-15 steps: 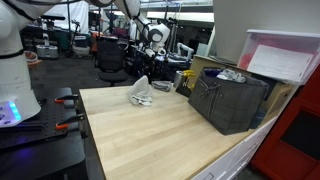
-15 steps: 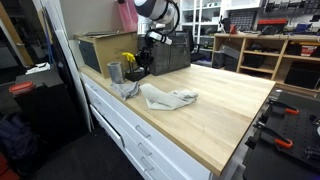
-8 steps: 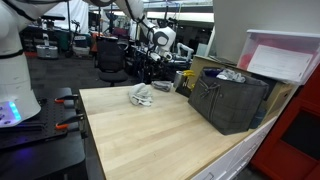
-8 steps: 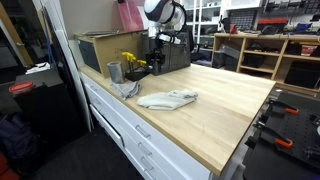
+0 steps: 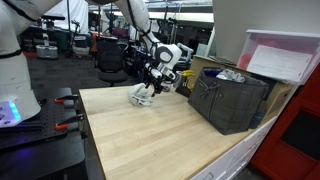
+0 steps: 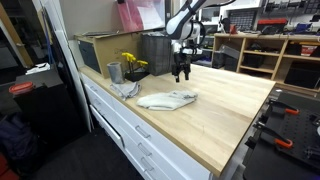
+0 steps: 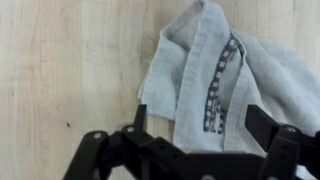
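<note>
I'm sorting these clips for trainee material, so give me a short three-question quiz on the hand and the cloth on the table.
1. True or false: the hand is clamped shut on the cloth.
2. Where does the cloth lie? A) on the wooden tabletop; B) in a sink; C) draped over a chair.
3. In the wrist view, what marks the cloth's edge?

Key:
1. False. The jaws stand wide apart above the cloth and grip nothing.
2. A.
3. A dark patterned band.
</note>
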Action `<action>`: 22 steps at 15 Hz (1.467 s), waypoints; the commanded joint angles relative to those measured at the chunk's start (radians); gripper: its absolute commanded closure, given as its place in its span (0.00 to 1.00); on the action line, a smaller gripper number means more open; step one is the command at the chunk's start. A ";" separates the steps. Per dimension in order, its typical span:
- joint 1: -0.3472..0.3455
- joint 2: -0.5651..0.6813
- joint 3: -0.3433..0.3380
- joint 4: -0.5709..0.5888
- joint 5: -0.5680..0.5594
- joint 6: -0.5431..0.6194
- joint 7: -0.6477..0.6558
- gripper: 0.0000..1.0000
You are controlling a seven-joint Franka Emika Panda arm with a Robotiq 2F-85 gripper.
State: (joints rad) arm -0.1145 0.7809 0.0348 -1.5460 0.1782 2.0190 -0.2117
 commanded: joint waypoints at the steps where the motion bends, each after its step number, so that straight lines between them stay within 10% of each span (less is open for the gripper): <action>1: 0.000 -0.022 0.000 -0.120 -0.012 0.039 -0.004 0.00; 5: 0.015 -0.004 0.005 -0.164 -0.021 0.062 -0.001 0.05; 6: 0.018 -0.001 0.004 -0.170 -0.027 0.068 -0.002 0.26; 17: 0.000 -0.042 -0.011 -0.240 -0.060 0.125 0.005 0.98; 22: 0.001 -0.042 -0.051 -0.222 -0.096 0.120 0.028 0.98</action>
State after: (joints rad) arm -0.1128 0.7749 0.0142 -1.7373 0.1196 2.1223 -0.2082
